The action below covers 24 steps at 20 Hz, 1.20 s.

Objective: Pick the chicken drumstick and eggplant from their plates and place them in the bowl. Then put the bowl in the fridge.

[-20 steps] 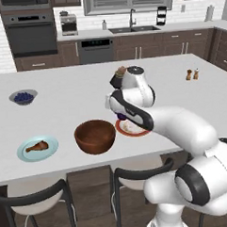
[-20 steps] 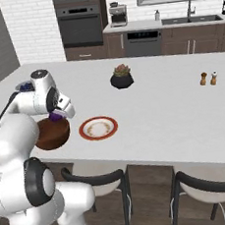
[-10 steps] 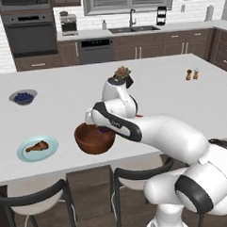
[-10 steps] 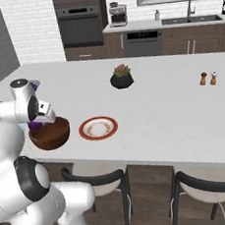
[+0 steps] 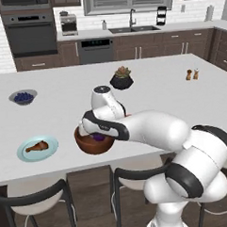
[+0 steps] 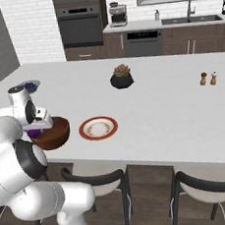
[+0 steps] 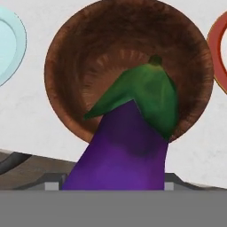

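My gripper (image 5: 96, 133) is shut on the dark purple eggplant (image 7: 126, 146), which hangs just over the inside of the brown wooden bowl (image 7: 84, 57). The eggplant's green cap points into the bowl, and its body sits between my fingertips in the hand view. From the right base view, the gripper (image 6: 35, 131) and eggplant (image 6: 34, 134) sit at the left rim of the bowl (image 6: 55, 134). The golden-brown chicken drumstick (image 5: 36, 146) lies on the light teal plate (image 5: 26, 155), left of the bowl (image 5: 91, 146). The white plate with the orange-red rim (image 6: 98, 128) stands bare to the bowl's right.
A small grey bowl of blue berries (image 5: 23, 97) sits far left on the counter. A black pot with a succulent (image 5: 121, 79) and two shakers (image 5: 192, 74) stand farther back. Dark stools (image 5: 42, 199) line the counter's front edge.
The arm swung left from the orange-red rimmed plate to over the wooden bowl, carrying the eggplant, and has come down toward the bowl.
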Tool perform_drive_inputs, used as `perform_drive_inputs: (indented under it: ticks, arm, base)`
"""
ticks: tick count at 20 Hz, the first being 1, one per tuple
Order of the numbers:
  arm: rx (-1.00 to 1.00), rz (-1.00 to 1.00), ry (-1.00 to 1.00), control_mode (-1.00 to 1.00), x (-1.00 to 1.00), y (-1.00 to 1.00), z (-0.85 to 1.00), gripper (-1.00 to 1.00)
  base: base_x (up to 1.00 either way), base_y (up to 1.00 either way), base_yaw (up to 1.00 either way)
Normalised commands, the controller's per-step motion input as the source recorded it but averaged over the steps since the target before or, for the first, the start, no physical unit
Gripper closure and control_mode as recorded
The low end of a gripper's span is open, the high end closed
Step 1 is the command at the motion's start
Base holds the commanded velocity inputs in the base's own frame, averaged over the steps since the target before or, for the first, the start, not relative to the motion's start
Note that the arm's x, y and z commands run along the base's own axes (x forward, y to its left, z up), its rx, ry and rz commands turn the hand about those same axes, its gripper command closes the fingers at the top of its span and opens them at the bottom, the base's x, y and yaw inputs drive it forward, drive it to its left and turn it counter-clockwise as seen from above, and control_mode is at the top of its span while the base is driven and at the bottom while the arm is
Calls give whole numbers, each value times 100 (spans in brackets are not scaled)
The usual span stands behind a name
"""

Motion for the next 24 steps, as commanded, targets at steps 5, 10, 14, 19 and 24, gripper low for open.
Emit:
perform_drive_inputs:
  ticks: [5,10,14,19,24]
  arm:
    - [0,0,-1,-100,30,-7,2,100]
    - [0,0,-12,-100,50,0,-7,100]
    - [0,0,-14,-100,8,-1,-11,100]
    - [0,0,-10,-100,0,0,-15,100]
    - [0,0,0,-100,0,0,-3,-100]
  base:
    - [0,0,0]
    - [0,0,0]
    - [0,0,0]
    - [0,0,0]
    - [0,0,0]
